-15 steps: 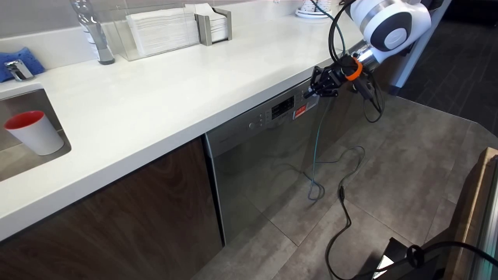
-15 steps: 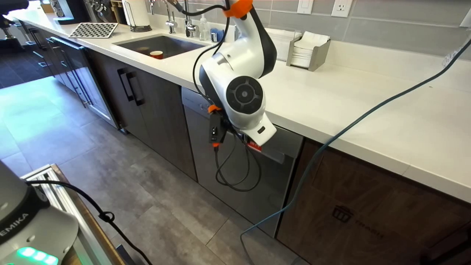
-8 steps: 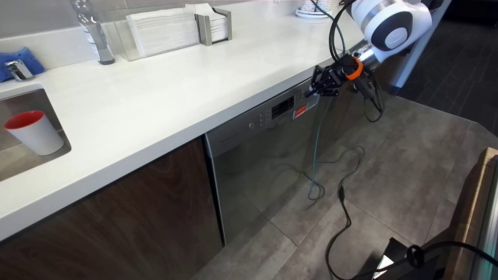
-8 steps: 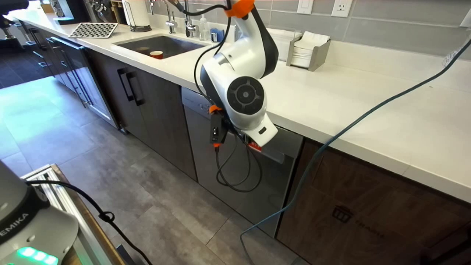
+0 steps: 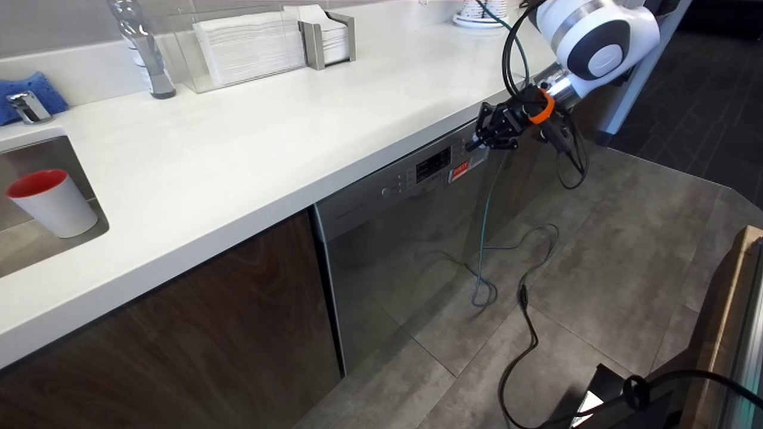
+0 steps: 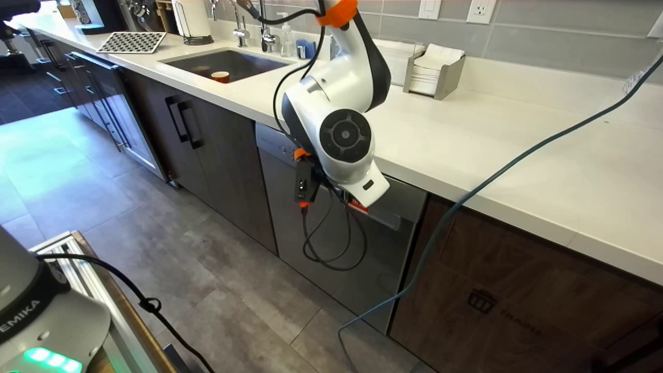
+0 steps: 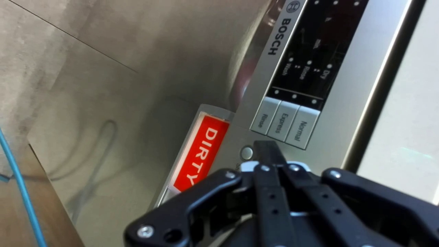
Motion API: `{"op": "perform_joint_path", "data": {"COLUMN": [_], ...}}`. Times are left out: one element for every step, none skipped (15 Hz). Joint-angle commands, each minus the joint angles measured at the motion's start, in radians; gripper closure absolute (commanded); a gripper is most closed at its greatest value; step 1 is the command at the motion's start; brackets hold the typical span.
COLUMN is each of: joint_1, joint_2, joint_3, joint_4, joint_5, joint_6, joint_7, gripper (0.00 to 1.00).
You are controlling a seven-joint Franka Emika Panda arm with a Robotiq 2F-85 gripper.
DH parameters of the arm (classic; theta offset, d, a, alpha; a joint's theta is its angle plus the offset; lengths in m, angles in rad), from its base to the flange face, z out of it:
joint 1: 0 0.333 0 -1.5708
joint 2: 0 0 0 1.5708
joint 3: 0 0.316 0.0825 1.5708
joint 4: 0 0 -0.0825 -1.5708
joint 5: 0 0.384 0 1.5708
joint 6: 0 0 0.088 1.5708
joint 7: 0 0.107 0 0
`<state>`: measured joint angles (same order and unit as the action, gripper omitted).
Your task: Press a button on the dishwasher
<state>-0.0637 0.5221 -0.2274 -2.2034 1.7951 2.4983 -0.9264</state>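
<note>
The dishwasher has a grey steel front (image 5: 387, 268) under the counter, and it shows in both exterior views (image 6: 386, 254). In the wrist view, its dark display (image 7: 319, 44) sits above flat buttons marked Rinse, Express and Normal (image 7: 299, 128). A small round silver button (image 7: 246, 153) lies beside my fingertips. My gripper (image 7: 269, 151) is shut, with its fingertips together and nothing visible between them. It also shows in an exterior view (image 5: 472, 144), at the control strip right of the display. I cannot tell whether the tips touch the panel. The arm hides the gripper in an exterior view.
A red DIRTY label (image 7: 202, 152) is on the dishwasher front by the gripper. The white counter edge (image 5: 381, 158) overhangs above the strip. Cables (image 6: 347, 259) hang from the wrist and a blue cable (image 6: 440, 228) crosses the space. A napkin holder (image 5: 326, 39) stands on the counter.
The arm shifts only very slightly over the last second. The gripper stays shut at the control strip. Nothing else visibly changes.
</note>
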Motion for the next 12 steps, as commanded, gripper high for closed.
{"op": "perform_joint_path", "data": {"joint_1": [-0.021, -0.02, -0.021, -0.022, -0.023, -0.024, -0.023, -0.023, -0.023, -0.024, -0.025, -0.026], "joint_2": [0.024, 0.026, 0.026, 0.027, 0.029, 0.033, 0.036, 0.04, 0.044, 0.042, 0.043, 0.045], "joint_3": [0.012, 0.012, 0.012, 0.012, 0.012, 0.014, 0.015, 0.016, 0.017, 0.016, 0.017, 0.018], "joint_4": [0.031, 0.034, 0.037, 0.041, 0.045, 0.047, 0.049, 0.051, 0.054, 0.052, 0.054, 0.056], "joint_5": [0.003, 0.01, 0.014, 0.019, 0.02, 0.021, 0.022, 0.021, 0.023, 0.024, 0.028, 0.033], "joint_6": [-0.014, -0.011, -0.009, -0.009, -0.01, -0.013, -0.011, -0.011, -0.011, -0.011, -0.013, -0.016], "joint_7": [0.019, 0.015, 0.012, 0.009, 0.009, 0.01, 0.01, 0.012, 0.013, 0.012, 0.011, 0.01], "gripper": [1.0, 1.0, 1.0, 1.0, 1.0, 1.0, 1.0, 1.0, 1.0, 1.0, 1.0, 1.0]}}
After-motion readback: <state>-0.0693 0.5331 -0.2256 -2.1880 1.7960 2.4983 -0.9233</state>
